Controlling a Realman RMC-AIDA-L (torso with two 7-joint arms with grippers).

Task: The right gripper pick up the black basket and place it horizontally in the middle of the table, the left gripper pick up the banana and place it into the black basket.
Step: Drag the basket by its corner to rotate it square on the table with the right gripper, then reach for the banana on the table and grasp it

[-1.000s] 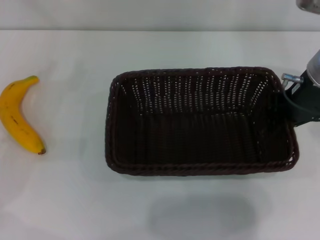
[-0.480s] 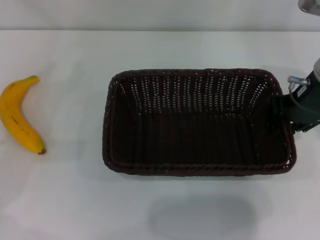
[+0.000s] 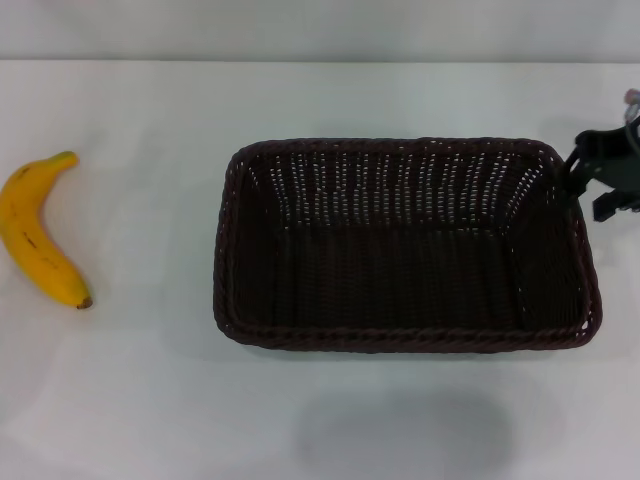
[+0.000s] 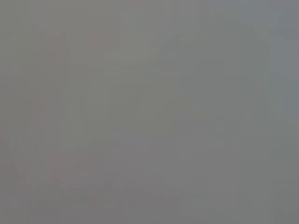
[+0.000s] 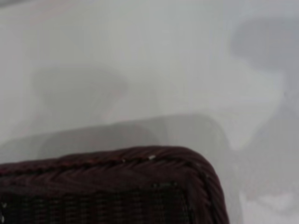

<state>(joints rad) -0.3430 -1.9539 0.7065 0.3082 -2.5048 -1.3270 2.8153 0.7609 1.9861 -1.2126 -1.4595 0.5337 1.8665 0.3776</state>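
Black basket (image 3: 405, 245) sits flat on the table (image 3: 330, 100), long side running left-right, open side up, a bit right of centre in the head view. Nothing inside it. Braided rim and openwork walls visible all round.

Right gripper (image 3: 610, 180) is at the far right edge of the head view, just off the basket's far-right corner. It looks just beside the rim there, holding nothing; whether it touches the weave I can't tell. Its two dark fingers show, parted, partly cut by the frame edge.

Right wrist view: one rounded corner of the basket (image 5: 140, 186) from close up, braided rim on top, bare white table (image 5: 140, 70) beyond it with soft shadows. None of that arm's own fingers show.

Banana (image 3: 38, 230) lies on the table at the far left, well apart from the basket, greenish stem end toward the far side, dark tip toward the near side, curve bowing left.

Left gripper: not visible in the head view. Left wrist view is a flat grey field, nothing distinguishable.
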